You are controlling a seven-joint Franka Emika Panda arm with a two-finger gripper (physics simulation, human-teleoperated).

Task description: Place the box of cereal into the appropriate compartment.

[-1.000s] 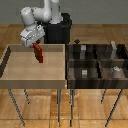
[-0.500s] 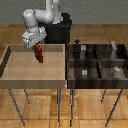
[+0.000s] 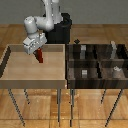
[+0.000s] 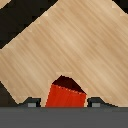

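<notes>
The box of cereal [image 3: 39, 57] is a small slim red box, tilted, standing on the floor of the light wooden tray [image 3: 15, 75] on the exterior view's left. My gripper [image 3: 38, 51] is open around its upper end. In the wrist view the red box [image 4: 66, 95] fills the space between my two fingertips [image 4: 33, 102], with the tray's wooden floor behind it. The dark compartment tray [image 3: 95, 62] stands on the exterior view's right, apart from the gripper.
The dark tray's compartments hold small grey blocks [image 3: 84, 73], [image 3: 116, 70], [image 3: 114, 46]. Both trays rest on thin metal legs [image 3: 61, 107]. The robot's black base [image 3: 62, 30] stands behind the trays.
The gripper has moved down over the red box; otherwise the scene is the same.
</notes>
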